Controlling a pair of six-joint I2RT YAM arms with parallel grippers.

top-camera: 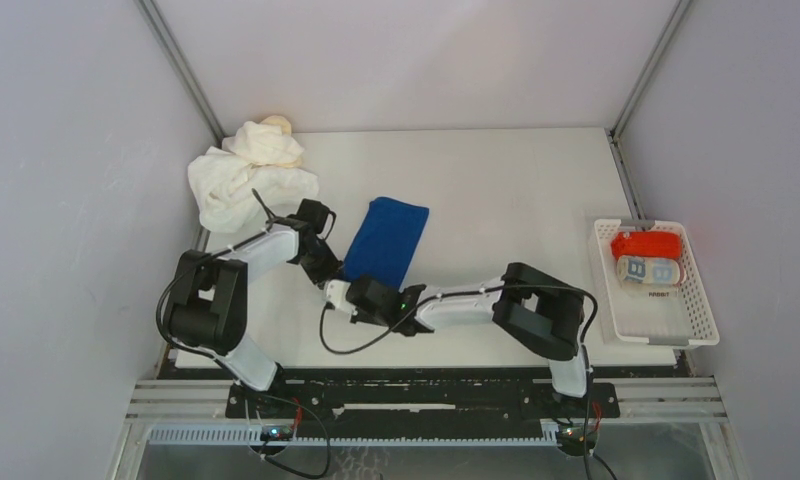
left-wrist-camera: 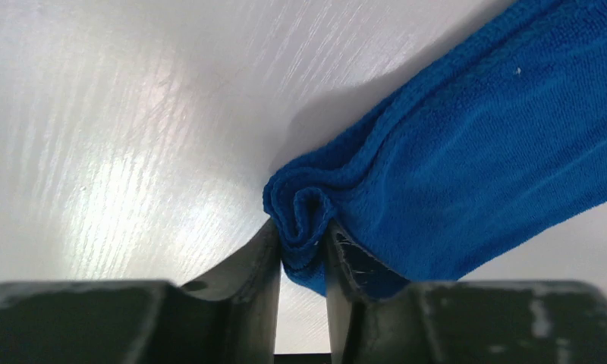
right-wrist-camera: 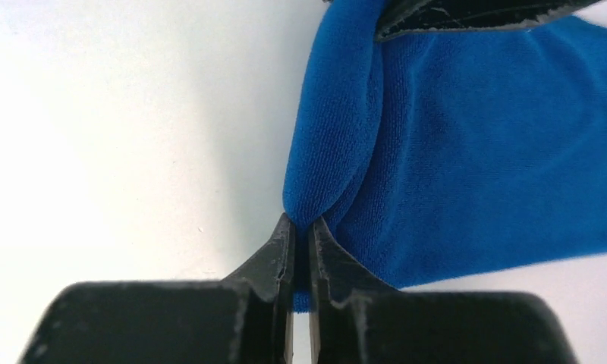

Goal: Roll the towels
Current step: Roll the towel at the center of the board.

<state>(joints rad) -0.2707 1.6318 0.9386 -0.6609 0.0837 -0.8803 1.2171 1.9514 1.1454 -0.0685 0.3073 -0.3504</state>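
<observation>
Left pincer (left-wrist-camera: 300, 235) fills the bottom of its wrist view. Its two dark fingers (left-wrist-camera: 251, 265) are drawn close and pinch a bunched fold at the corner of the blue towel (left-wrist-camera: 475, 152). Several layers of terry are crumpled between the pads. The rest of the cloth runs off toward 2 o'clock, flat on the white table (left-wrist-camera: 118, 114).

Right pincer (right-wrist-camera: 300, 224) is pressed almost together. It nips a thin rounded edge of the same blue towel (right-wrist-camera: 475, 152), and the cloth spreads toward 3 o'clock.

Top view:
- Blue towel (top-camera: 388, 240) lies as a folded strip near the table (top-camera: 496, 190) centre, long axis running 1 to 7 o'clock.
- Left pincer (top-camera: 328, 268) and right pincer (top-camera: 342, 293) meet just beside each other at the strip's 7 o'clock end.
- White towels (top-camera: 246, 180) sit in a loose heap at 10 o'clock, with a cream towel (top-camera: 276, 125) on the heap's far side, touching it.
- Basket (top-camera: 704, 310), white and slatted, stands at 3 o'clock. A red towel (top-camera: 648, 243) and a patterned towel (top-camera: 648, 270), both rolled, lie side by side in its far end.
</observation>
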